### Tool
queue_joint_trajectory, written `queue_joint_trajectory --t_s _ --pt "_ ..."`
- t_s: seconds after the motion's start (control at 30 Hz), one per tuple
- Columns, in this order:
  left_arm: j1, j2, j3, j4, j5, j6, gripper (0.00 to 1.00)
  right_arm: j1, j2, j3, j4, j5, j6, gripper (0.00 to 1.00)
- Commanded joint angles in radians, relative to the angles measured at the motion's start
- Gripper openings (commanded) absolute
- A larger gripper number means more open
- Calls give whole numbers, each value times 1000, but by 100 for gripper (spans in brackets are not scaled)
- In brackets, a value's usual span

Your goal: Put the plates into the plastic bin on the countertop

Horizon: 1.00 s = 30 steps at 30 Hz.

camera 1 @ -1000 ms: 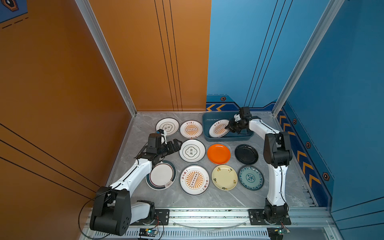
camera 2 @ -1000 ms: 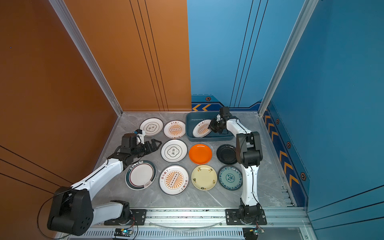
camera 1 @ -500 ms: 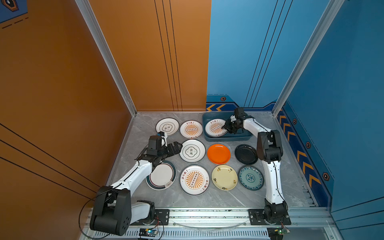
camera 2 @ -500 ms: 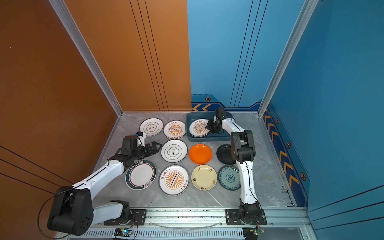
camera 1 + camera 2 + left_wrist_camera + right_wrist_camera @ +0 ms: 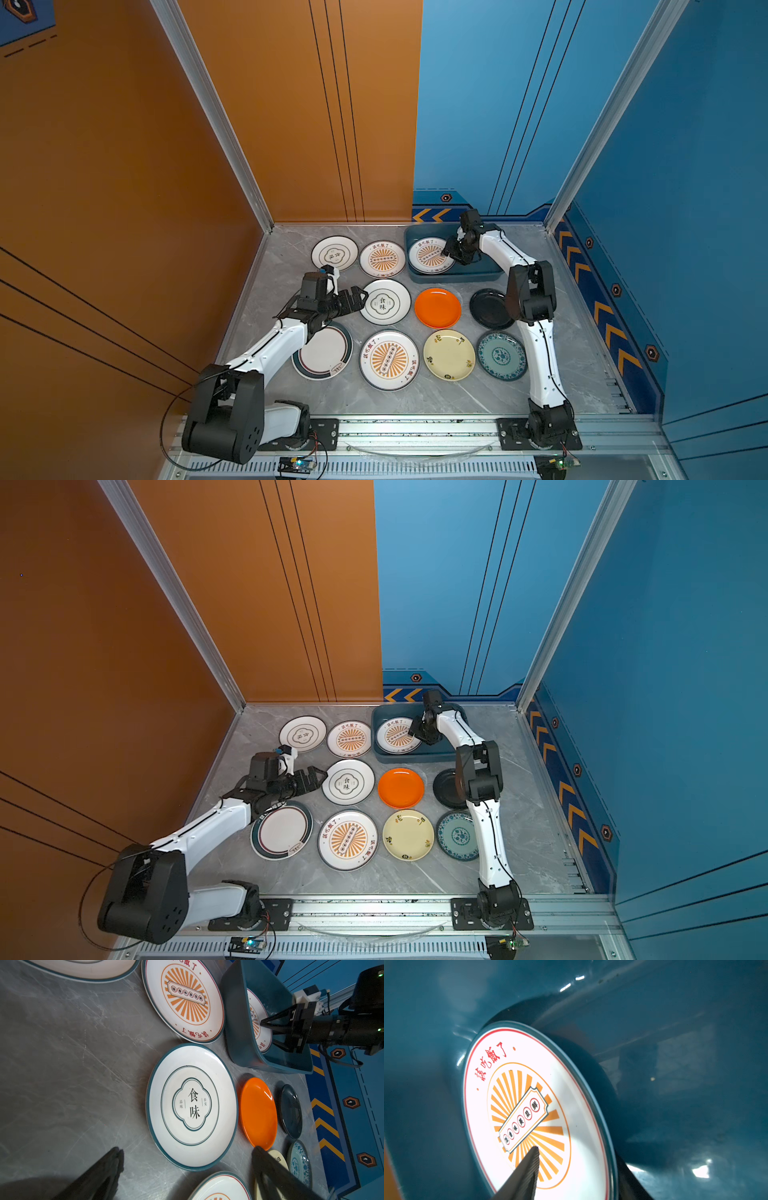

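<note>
sunburst plate point(image 5: 426, 255) in bin point(image 5: 478, 275), right fingers point(image 5: 527, 1174) apart around its rim, left fingers point(image 5: 104, 1172) wide apart

Left gripper point(image 5: 188, 1148) spread wide, hovering low. Straight ahead of its jaws, the round white teal-rimmed plate with a black cloud emblem point(image 5: 192, 1105) lies flat on the grey marble countertop point(image 5: 72, 1064). Just past that sits the plain orange round plate point(image 5: 258, 1111).

In both top views the right arm point(image 5: 532, 295) covers the black plate point(image 5: 488, 309) at its 3 o'clock side, and the left arm point(image 5: 270, 347) hides the dark-rimmed plate point(image 5: 328, 357) around 10 o'clock. The right gripper point(image 5: 449, 255) masks the 3 o'clock rim of the sunburst plate point(image 5: 428, 255) in the plastic bin point(image 5: 453, 275); contact cannot be told. The plates' small lettering is unreadable there.
</note>
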Motion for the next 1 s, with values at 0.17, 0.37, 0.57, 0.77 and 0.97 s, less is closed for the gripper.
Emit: queue_joint_trajectory --t_s 0.17,0.37,0.57,0.77,0.97 --pt "-18 5 28 -75 -32 57 99 25 -47 45 -142 256 -146 56" --pt "-35 22 37 -105 -56 79 95 55 -180 35 -145 404 -238 56" --pt "-38 61 39 -83 -43 75 90 63 -413 -133 -67 292 -248 56" --pt "-43 120 50 -38 -15 66 82 63 -677 -477 96 109 -189 55" --pt "-41 162 38 21 -21 49 75 62 -880 -743 164 62 -166 56"
